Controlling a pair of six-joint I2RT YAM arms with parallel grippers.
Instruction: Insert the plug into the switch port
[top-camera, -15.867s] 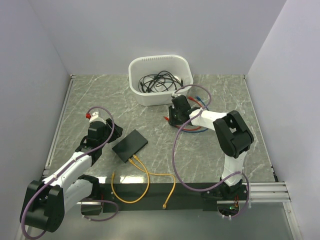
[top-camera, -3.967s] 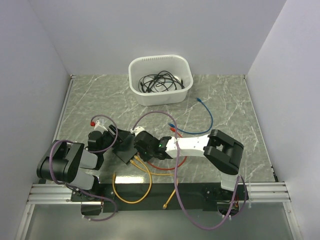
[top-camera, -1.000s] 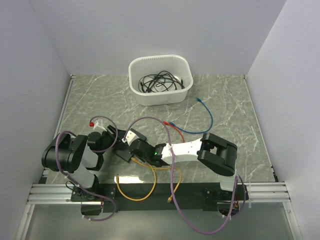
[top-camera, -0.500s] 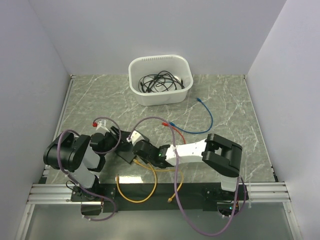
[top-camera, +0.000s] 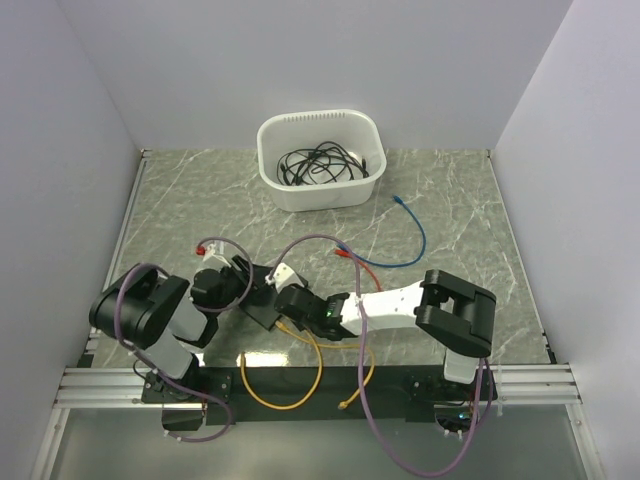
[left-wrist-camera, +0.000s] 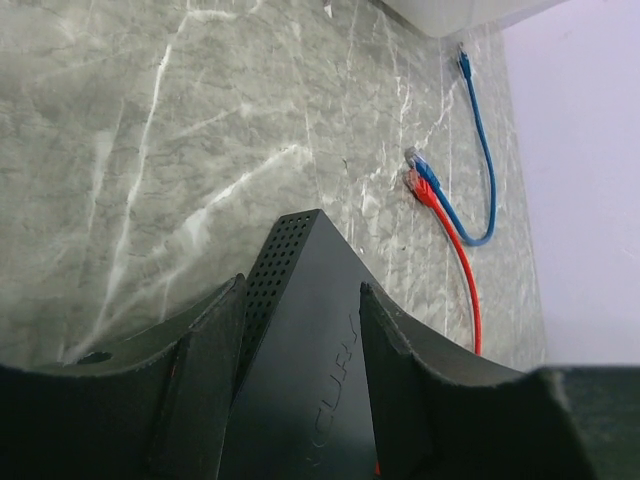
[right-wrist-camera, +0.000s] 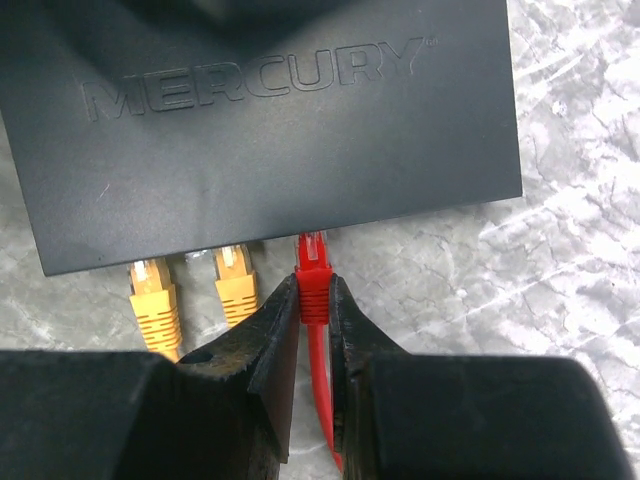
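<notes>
Right wrist: right fingers (right-wrist-camera: 268, 350), hard black plastic, pinch the red plug (right-wrist-camera: 313, 288). Its clear tip meets the switch port (right-wrist-camera: 310, 238) on the edge of the matte black box (right-wrist-camera: 280, 120), which has embossed lettering. Two yellow plugs (right-wrist-camera: 237, 285) sit just beside it.

Left wrist: left fingers (left-wrist-camera: 200, 380) clamp the box, its perforated side wall showing. Grey veined bench (left-wrist-camera: 150, 150). Red cable (left-wrist-camera: 455, 250) and blue cable (left-wrist-camera: 485, 170) lie with their plugs close together.

Top: box and both wrists are further right than a second ago. Rounded white tub (top-camera: 320, 118) at the back.
</notes>
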